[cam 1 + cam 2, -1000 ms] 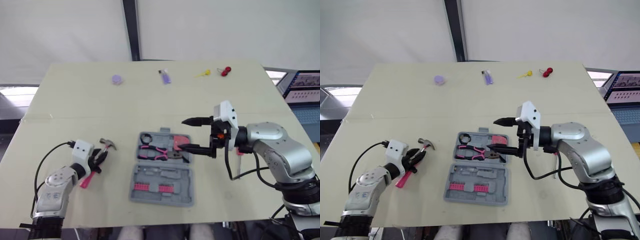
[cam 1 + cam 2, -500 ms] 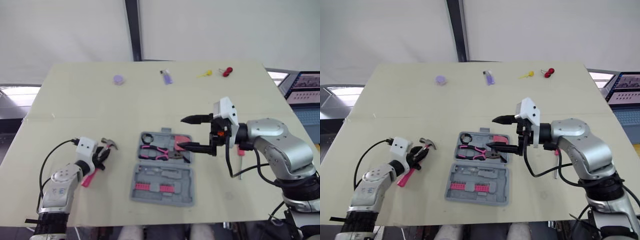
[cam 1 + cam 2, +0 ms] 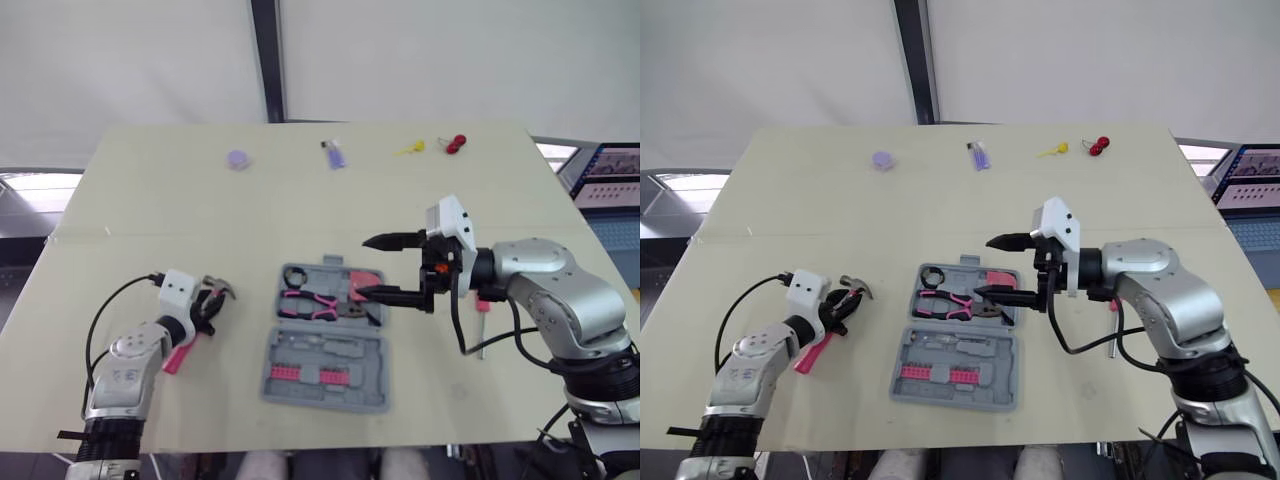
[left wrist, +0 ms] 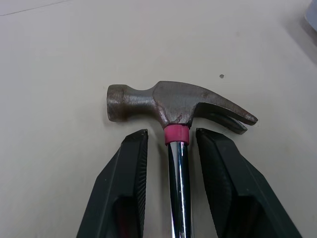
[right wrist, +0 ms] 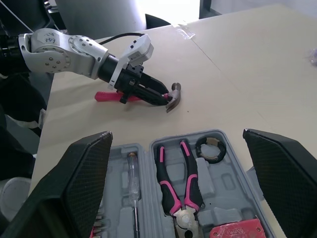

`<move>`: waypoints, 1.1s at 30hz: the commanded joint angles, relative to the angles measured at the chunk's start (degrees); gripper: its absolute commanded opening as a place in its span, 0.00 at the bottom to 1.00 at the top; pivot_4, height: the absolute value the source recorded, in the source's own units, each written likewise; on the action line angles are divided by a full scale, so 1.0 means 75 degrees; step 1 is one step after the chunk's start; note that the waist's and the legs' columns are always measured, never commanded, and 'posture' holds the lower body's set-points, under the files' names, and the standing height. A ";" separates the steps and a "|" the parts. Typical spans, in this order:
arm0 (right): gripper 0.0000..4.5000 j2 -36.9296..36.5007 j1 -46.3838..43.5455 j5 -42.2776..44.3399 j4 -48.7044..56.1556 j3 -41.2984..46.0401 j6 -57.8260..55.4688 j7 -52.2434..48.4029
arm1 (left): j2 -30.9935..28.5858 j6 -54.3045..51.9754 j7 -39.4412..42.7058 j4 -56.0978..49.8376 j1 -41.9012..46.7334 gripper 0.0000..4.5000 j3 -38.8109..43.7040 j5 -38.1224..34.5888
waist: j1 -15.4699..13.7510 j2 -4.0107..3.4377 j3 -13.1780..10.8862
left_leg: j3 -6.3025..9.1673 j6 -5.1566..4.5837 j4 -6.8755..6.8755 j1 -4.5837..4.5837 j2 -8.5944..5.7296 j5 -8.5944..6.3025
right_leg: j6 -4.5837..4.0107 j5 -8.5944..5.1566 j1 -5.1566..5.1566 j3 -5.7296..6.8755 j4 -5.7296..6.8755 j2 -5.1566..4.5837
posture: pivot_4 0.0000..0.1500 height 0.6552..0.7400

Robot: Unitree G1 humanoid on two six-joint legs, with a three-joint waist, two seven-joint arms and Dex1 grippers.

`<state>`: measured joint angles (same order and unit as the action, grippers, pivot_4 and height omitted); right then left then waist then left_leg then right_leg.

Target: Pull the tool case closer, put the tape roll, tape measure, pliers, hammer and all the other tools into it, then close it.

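Observation:
The hammer (image 4: 178,101), with a rusty head and pink handle, lies on the table at the left. My left gripper (image 3: 207,306) straddles its shaft just below the head, open, with small gaps on both sides. The grey tool case (image 3: 372,400) lies open at the middle front. It holds pink-handled pliers (image 3: 310,303), a black tape roll (image 3: 293,277), a red tape measure (image 3: 362,285) and a screwdriver (image 5: 132,173). My right gripper (image 3: 362,267) hovers wide open over the case's right end, holding nothing.
A pink-handled screwdriver (image 3: 481,320) lies on the table behind my right forearm. Along the far edge sit a purple disc (image 3: 235,158), a purple item (image 3: 331,154), a yellow item (image 3: 405,148) and a red item (image 3: 455,143). A screen (image 3: 610,170) stands beyond the right edge.
My left gripper has slid a little along the hammer's shaft toward its head. The hammer and my right gripper have stayed where they were.

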<state>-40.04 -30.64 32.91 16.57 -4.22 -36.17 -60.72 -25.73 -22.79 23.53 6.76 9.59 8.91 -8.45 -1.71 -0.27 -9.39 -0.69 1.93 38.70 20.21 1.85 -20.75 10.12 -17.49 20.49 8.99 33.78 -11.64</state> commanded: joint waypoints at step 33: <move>1.00 -0.0554 0.0464 0.0424 0.0742 0.0727 -0.0058 -0.0018 | -0.2682 -0.2449 0.3868 -0.1197 0.2853 0.02 -0.0564 -0.1784 | 0.0036 0.0046 -0.0040 | 0.0000 0.0001 -0.0013 0.0021 -0.0003 -0.0001 | 0.0001 0.0001 0.0022 0.0003 -0.0010 0.0000 | 1.00 1.00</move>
<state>-43.26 -27.76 34.91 20.02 -0.94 -36.72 -60.61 -44.81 -38.89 47.34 0.67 29.10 6.63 -18.80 -1.44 0.07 -9.69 -0.70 1.93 38.57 20.37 1.83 -20.77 10.13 -17.49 20.64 9.02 33.69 -11.64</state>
